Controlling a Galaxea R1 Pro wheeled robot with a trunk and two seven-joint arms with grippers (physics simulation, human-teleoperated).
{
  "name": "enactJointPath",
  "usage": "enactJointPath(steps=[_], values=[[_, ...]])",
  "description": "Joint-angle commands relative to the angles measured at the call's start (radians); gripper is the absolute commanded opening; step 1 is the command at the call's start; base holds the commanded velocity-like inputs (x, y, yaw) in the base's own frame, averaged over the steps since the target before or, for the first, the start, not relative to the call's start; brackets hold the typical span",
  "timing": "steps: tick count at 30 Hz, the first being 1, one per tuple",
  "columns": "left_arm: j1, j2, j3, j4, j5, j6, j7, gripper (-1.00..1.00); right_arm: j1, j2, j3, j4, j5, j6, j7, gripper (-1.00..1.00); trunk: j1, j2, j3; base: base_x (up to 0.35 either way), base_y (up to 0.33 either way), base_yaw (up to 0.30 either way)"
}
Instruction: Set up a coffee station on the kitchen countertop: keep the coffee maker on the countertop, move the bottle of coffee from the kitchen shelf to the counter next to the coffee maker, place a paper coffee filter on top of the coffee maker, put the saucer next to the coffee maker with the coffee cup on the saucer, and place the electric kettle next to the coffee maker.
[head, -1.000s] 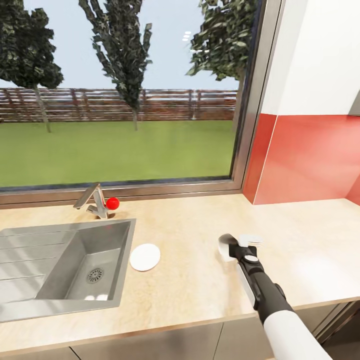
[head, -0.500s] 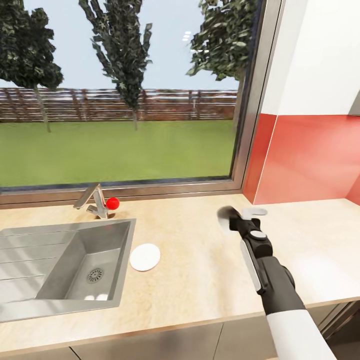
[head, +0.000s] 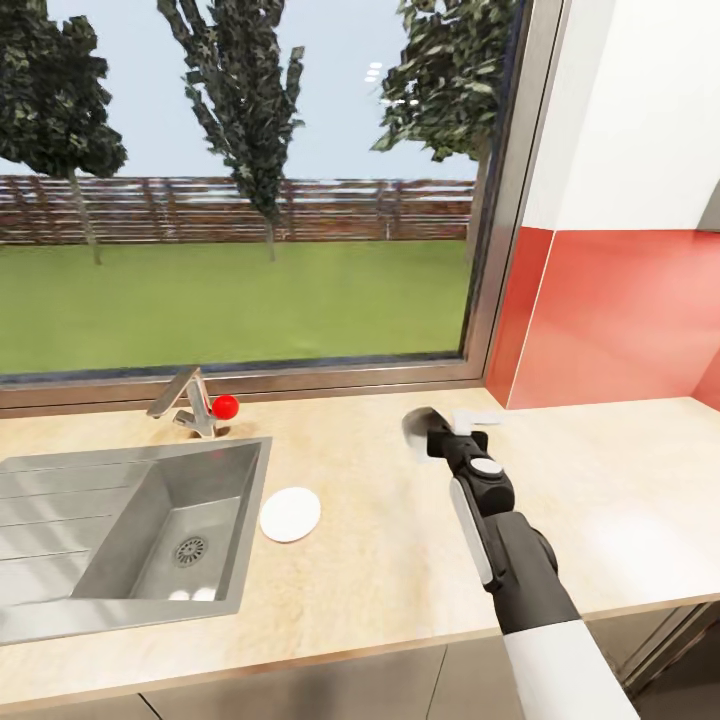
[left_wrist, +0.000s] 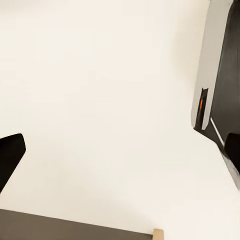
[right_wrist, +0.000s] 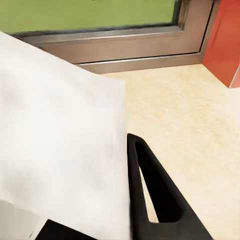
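My right gripper (head: 447, 432) hangs above the beige countertop (head: 380, 570), shut on the white paper coffee filter (head: 419, 431), right of the sink and close to the window sill. In the right wrist view the filter (right_wrist: 60, 150) is a broad white sheet pressed against one black finger (right_wrist: 150, 192). A small round white saucer (head: 290, 514) lies flat on the countertop beside the sink's right rim, well left of the gripper. In the left wrist view my left gripper (left_wrist: 120, 152) stands open, nothing between its fingers, in front of a plain white surface.
A steel sink (head: 120, 520) with a faucet (head: 188, 402) and a red knob (head: 226, 406) fills the counter's left part. A large window runs behind it. A red backsplash (head: 620, 320) with a white wall above it closes the right side.
My right arm has carried the filter away from the counter's front edge, toward the window and a little to the left. The saucer has stayed put.
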Motion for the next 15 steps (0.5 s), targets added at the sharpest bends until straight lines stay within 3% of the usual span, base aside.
enactJointPath(steps=[1, 6, 15], values=[[0.0, -0.001, 0.006, -0.005, -0.005, -0.002, 0.001, 1.0, -0.001, 0.003, 0.008, -0.002, -0.002, 0.005, -0.006, -1.0, 0.001, -0.002, -0.002, 0.0, 0.0, 0.0], [0.0, -0.001, 0.006, -0.014, -0.005, -0.003, 0.002, 1.0, -0.001, 0.008, 0.018, -0.005, -0.001, 0.004, -0.006, -1.0, 0.001, -0.002, -0.002, -0.089, 0.0, 0.0], [0.0, -0.001, 0.006, -0.017, -0.005, -0.03, 0.002, 1.0, -0.001, 0.008, 0.019, -0.004, 0.0, 0.005, -0.006, -1.0, 0.001, -0.002, -0.002, -0.308, 0.0, 0.03]])
